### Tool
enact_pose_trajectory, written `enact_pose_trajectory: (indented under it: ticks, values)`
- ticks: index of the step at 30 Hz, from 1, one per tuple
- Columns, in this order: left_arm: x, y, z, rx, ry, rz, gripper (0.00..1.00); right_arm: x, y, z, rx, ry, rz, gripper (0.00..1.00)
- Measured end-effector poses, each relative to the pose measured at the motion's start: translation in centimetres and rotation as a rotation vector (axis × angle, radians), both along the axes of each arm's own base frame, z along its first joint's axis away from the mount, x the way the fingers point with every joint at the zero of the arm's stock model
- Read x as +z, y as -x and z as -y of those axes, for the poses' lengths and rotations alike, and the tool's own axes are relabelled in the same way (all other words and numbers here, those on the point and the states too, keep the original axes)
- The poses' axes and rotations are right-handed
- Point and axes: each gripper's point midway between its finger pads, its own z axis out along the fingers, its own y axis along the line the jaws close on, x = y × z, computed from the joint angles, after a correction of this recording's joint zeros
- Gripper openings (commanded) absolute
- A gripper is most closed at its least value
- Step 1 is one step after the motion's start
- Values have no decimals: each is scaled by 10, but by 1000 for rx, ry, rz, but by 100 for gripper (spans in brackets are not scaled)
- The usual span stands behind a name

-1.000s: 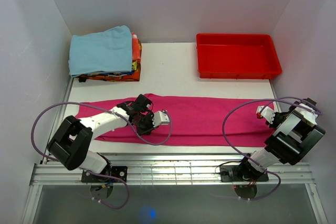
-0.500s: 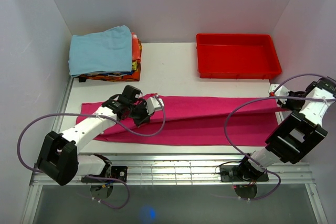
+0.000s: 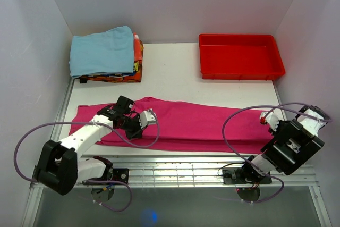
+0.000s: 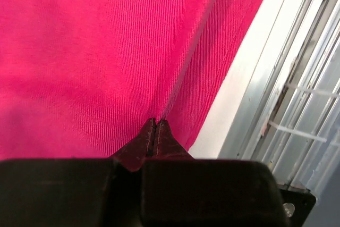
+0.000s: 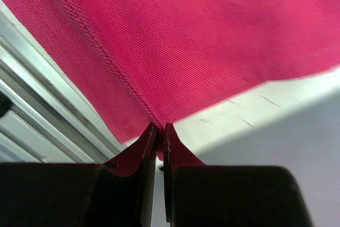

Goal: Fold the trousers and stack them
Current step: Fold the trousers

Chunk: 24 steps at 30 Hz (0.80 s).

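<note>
Magenta trousers (image 3: 202, 123) lie in one long band, left to right along the near surface (image 3: 175, 78), seemingly halved lengthwise. The left pincer (image 4: 154, 126) and right pincer (image 5: 159, 128) are both closed tight, each nipping cloth at the near hem. Cross folds and stacking not yet done.

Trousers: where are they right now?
Top view: the trousers lie stretched left to right along the near side, in front of the red tray and the cloth stack.
</note>
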Motion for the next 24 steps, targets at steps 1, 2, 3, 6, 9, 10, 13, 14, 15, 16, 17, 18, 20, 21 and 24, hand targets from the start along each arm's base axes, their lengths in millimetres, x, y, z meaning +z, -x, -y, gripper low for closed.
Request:
enact_pose_trajectory:
  ticks: [1, 2, 3, 6, 9, 10, 13, 14, 15, 16, 17, 18, 20, 21, 24]
  values:
    - [-12, 8, -4, -3, -22, -38, 0, -11, 7, -4, -1, -13, -30, 8]
    - [-23, 14, -8, -1, -43, -72, 2, -19, 12, -6, -1, -23, -53, 8]
    - [-31, 18, -10, -1, -59, -101, 4, -25, 14, -7, -1, -28, -62, 8]
    - [-42, 21, -12, -3, -77, -144, 9, -36, 18, -8, -1, -27, -80, 8]
    - [-44, 20, -11, -2, -79, -149, 11, -40, 18, -7, -1, -28, -86, 8]
    - [-45, 20, -11, -2, -80, -150, 13, -40, 18, -7, -1, -29, -87, 8]
    - [-47, 19, -10, 2, -82, -157, 33, -42, 19, -8, -1, -28, -88, 26]
    - [-47, 19, -10, 5, -81, -160, 38, -42, 19, -8, -1, -26, -87, 30]
    - [-47, 19, -10, 7, -80, -165, 43, -43, 20, -8, -2, -22, -90, 33]
    - [-46, 20, -9, 9, -78, -173, 50, -43, 22, -8, -1, -20, -94, 38]
    - [-45, 21, -9, 9, -77, -179, 54, -43, 22, -8, -3, -18, -94, 42]
    - [-43, 23, -8, 8, -73, -187, 58, -42, 23, -7, -5, -18, -93, 47]
    - [-39, 22, -7, 6, -68, -187, 72, -40, 21, -4, -14, -15, -91, 69]
    - [-37, 23, -7, 9, -64, -193, 73, -35, 19, 1, -16, -6, -93, 80]
    - [-22, 23, -5, 12, -45, -194, 76, -11, -4, 29, -22, 28, -43, 87]
